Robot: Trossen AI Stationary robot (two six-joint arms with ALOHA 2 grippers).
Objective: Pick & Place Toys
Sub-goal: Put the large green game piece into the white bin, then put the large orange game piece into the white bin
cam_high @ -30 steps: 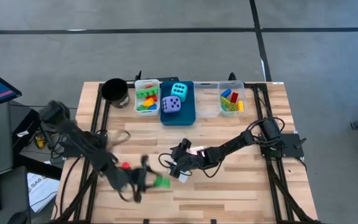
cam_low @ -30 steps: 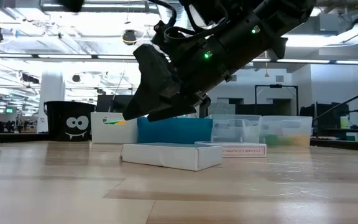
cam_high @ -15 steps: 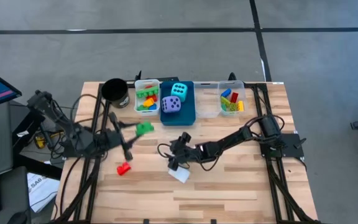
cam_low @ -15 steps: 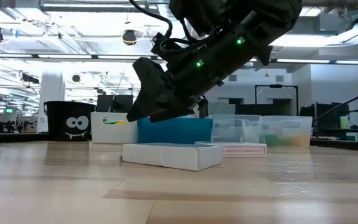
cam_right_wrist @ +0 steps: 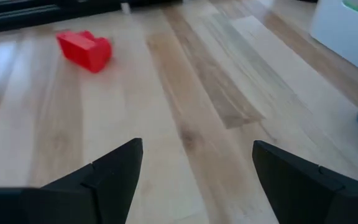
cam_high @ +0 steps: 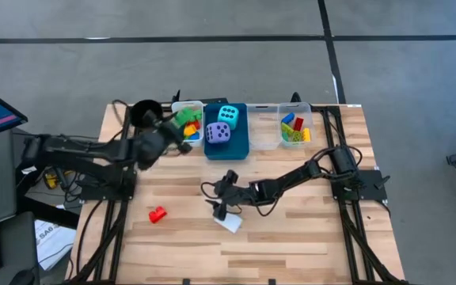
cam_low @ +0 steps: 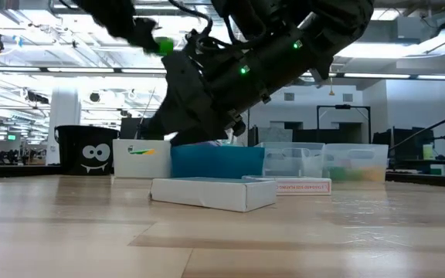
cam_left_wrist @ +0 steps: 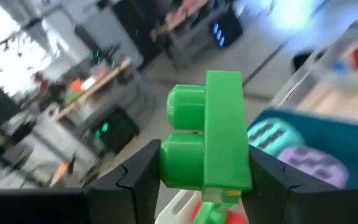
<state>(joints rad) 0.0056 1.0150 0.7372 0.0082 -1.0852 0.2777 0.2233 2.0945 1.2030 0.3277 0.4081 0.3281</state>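
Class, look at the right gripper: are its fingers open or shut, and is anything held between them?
Open and empty. In its wrist view the right gripper shows two fingers set wide apart, with only bare table between them.

We see a green plastic two-stud building brick [cam_left_wrist: 209, 138] pinched upright between our left fingers [cam_left_wrist: 138, 174], studs facing sideways.

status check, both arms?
Left gripper shut on green brick, over white bin. Right gripper open, empty, above white card. Red brick loose on table.
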